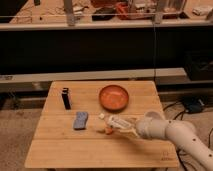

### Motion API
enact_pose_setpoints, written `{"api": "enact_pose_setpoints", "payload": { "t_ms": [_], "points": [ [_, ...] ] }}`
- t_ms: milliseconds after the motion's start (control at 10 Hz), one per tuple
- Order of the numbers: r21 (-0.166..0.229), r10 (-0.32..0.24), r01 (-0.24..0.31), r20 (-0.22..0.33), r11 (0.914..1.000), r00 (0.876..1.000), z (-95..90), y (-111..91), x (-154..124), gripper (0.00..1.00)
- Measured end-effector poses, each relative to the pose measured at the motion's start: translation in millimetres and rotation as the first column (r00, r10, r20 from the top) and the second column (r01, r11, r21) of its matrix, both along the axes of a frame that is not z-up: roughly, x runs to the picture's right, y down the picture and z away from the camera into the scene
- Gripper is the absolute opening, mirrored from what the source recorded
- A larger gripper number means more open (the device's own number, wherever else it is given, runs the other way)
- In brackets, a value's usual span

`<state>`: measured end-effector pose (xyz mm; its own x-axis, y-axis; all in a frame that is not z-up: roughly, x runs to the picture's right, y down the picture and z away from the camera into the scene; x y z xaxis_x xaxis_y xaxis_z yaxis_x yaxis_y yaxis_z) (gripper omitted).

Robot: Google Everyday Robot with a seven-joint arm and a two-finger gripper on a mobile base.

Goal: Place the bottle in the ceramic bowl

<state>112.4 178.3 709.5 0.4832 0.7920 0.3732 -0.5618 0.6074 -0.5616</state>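
Hand [127,128], lower centre, clasps the bottle [113,120]; carry it up-frame over the ceramic bowl [114,98], then release low.

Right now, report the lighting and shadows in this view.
Camera view: dim, warm light; the table is brightest, the bay behind it deep in shadow; no glare on the ceramic bowl; the end effector, over the table's front, right of centre, holds the pale bottle.

I list a light wooden slatted table [60,150] on speckled grey floor [20,122], with a dark shelf unit [100,50] with pale metal rails [100,76] behind. My gripper [124,128] hangs above the table's front right.
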Motion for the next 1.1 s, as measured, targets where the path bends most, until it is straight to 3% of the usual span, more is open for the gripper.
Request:
{"api": "enact_pose_setpoints", "payload": {
  "t_ms": [500, 900, 1100],
  "points": [
    [-0.013, 0.081, -0.081, -0.032, 0.9966, 0.996, 19.0, -18.7, 20.0, 0.00],
    [-0.024, 0.072, -0.075, -0.104, 0.9969, 0.992, 32.8, -66.4, 27.2, 0.00],
    [-0.020, 0.085, -0.088, -0.108, 0.9960, 0.991, 40.3, -91.0, 29.5, 0.00]
  ]
}}
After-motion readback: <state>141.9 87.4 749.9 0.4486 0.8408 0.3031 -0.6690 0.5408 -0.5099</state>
